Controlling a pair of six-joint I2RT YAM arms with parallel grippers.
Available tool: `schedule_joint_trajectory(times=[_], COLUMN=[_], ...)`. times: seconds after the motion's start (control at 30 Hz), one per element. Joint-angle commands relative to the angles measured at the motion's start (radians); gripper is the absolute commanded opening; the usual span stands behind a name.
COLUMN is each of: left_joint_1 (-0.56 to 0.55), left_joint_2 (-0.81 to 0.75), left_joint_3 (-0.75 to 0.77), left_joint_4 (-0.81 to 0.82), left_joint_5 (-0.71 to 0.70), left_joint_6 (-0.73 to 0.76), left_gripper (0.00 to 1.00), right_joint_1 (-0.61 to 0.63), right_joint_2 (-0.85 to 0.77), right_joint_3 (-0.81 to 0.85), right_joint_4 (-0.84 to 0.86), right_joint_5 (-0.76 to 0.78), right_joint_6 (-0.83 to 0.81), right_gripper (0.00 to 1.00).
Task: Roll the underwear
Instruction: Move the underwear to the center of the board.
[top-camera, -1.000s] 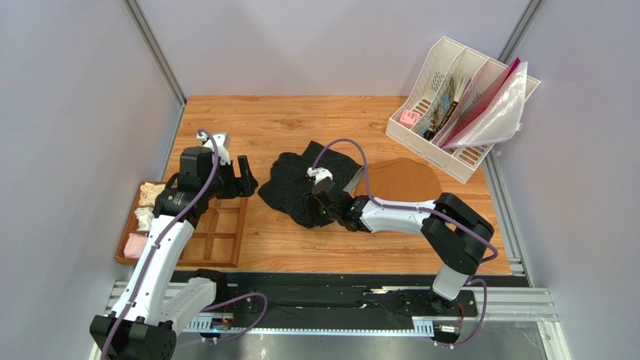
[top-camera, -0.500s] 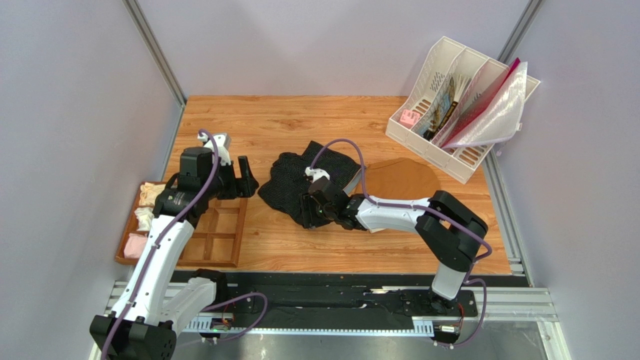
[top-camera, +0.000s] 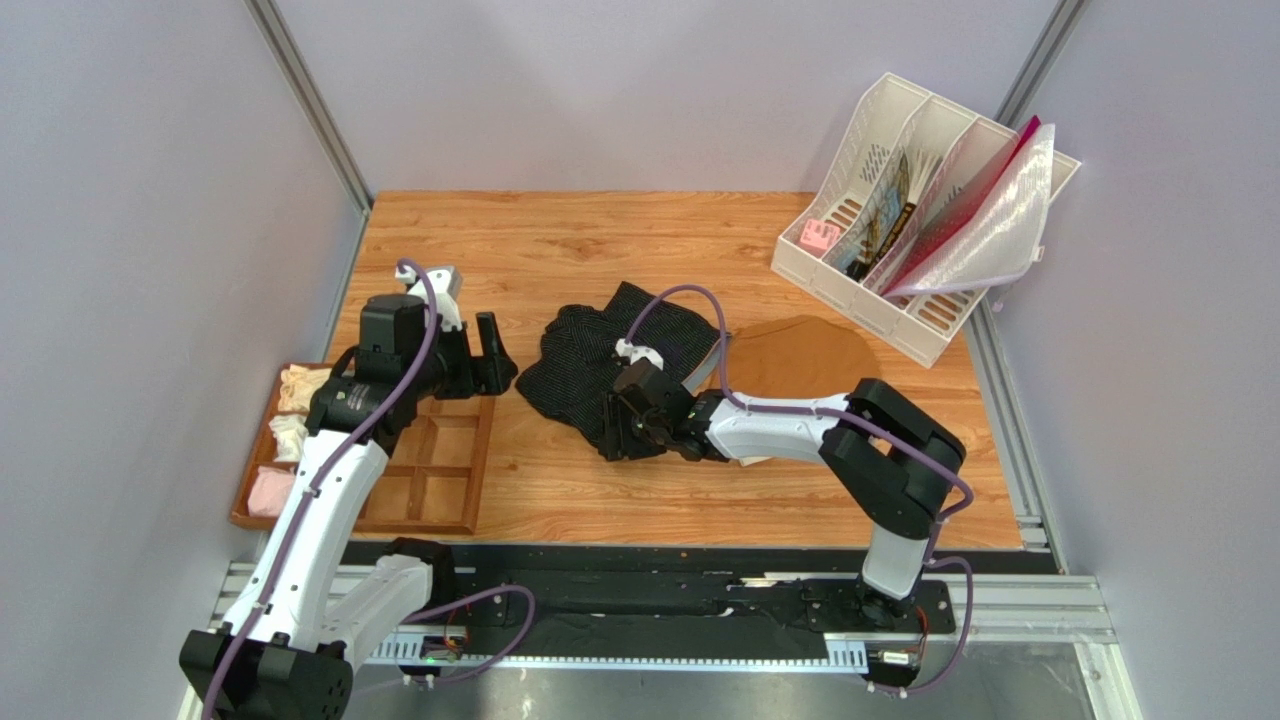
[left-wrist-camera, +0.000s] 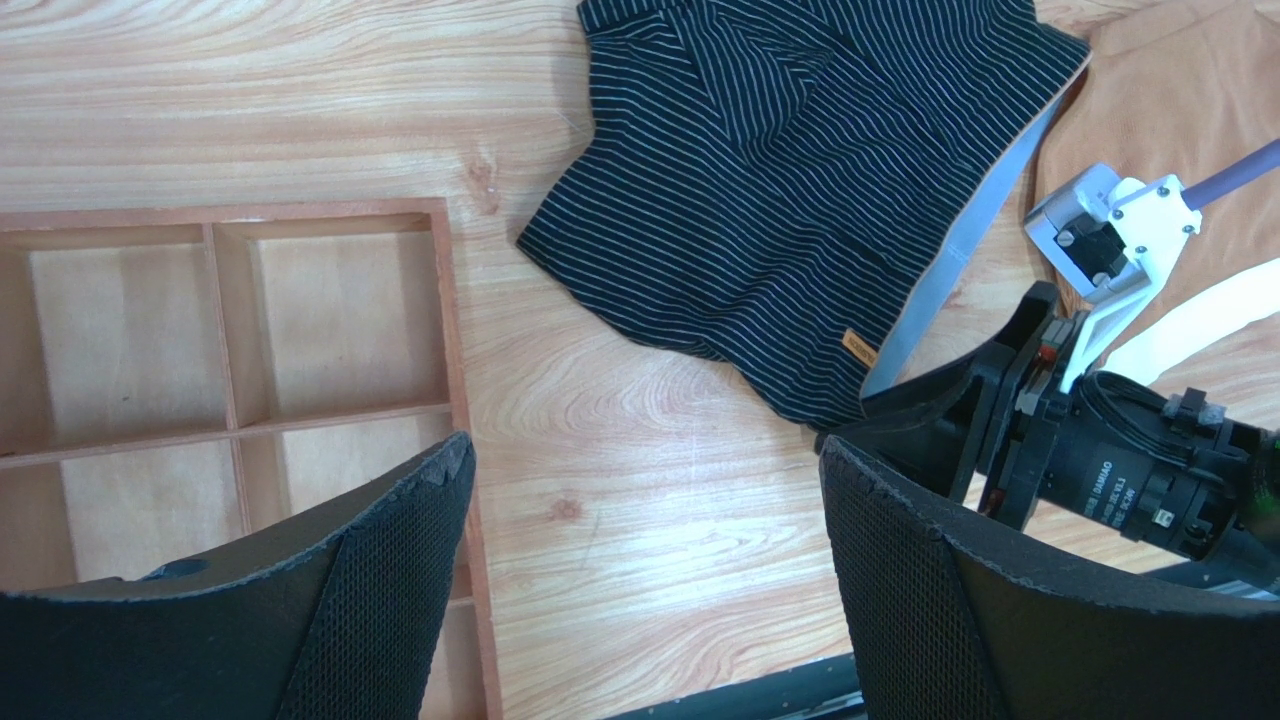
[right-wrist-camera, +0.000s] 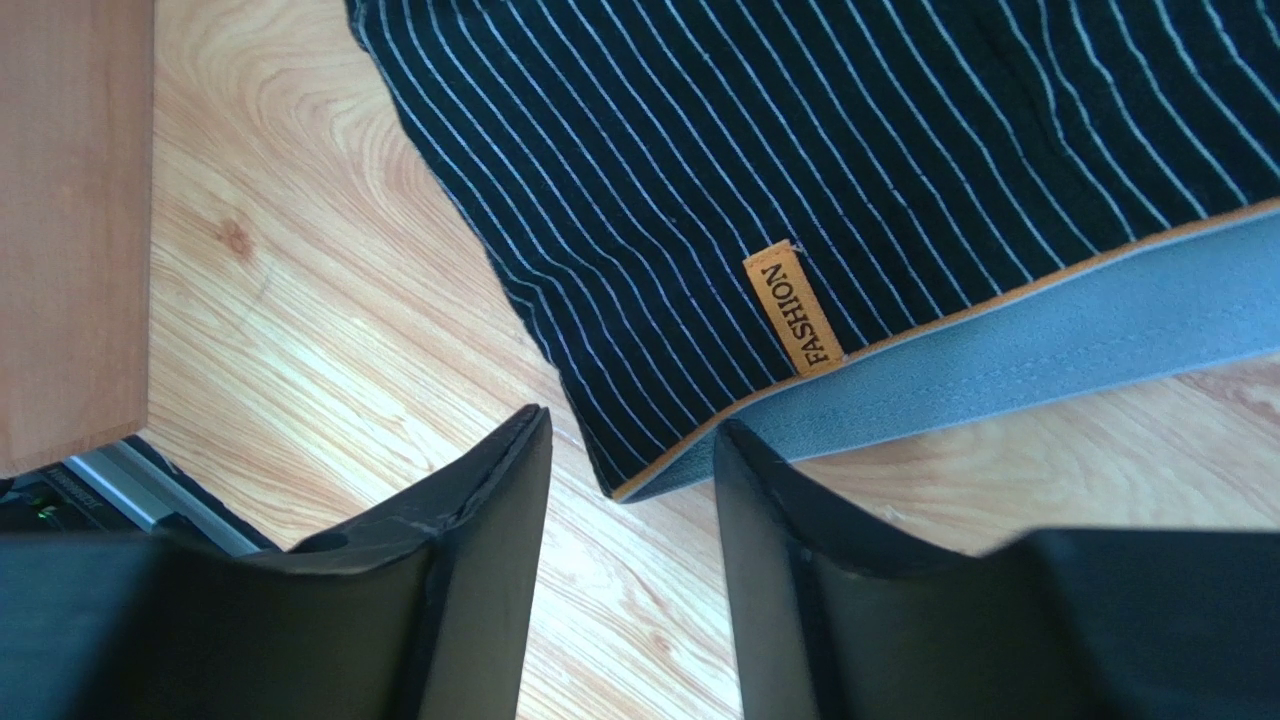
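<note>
Both grippers open, the right one at the near corner of the underwear.
Top view: the underwear (top-camera: 589, 357) lies flat near the middle of the table (top-camera: 571, 503), touching brown briefs (top-camera: 804, 357) on its right. The right gripper (top-camera: 619, 423) is low at its near edge, and the left gripper (top-camera: 493, 357) hangs just left of it, over the far right corner of a tray (top-camera: 436, 450). Left wrist view: the 2 jaws stand wide apart with nothing between them, above bare wood between tray and underwear. Right wrist view: the 2 jaws stand apart, and the corner of the grey waistband (right-wrist-camera: 1037, 338) lies in the gap between their tips. An orange label (right-wrist-camera: 793, 308) is just beyond.
</note>
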Motion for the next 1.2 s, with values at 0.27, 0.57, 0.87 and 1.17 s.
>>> schedule_joint_trajectory(times=[0.27,0.57,0.87,1.17], left_joint_1=[0.0,-0.006,-0.219,-0.396], left_joint_2=[-0.01,-0.021,0.008,0.105], left_joint_3=[-0.004,-0.011,-0.075,-0.257], left_joint_4=[0.005,0.003,0.064,0.192], left_joint_5=[0.01,-0.067,-0.153,-0.242], left_joint_6=[-0.003,-0.032,-0.193,-0.352], left_gripper=[0.89,0.86,0.85,0.76], right_joint_1=[0.02,0.053,0.11,0.127], right_joint_2=[0.007,-0.059,-0.257,-0.46], right_joint_3=[-0.036,-0.082,-0.288,-0.478], right_joint_4=[0.152,0.107,0.007,-0.069], right_joint_5=[0.015,0.07,0.145,0.171], right_joint_6=[0.056,0.06,0.126,0.192], right_gripper=[0.28,0.0,0.0,0.0])
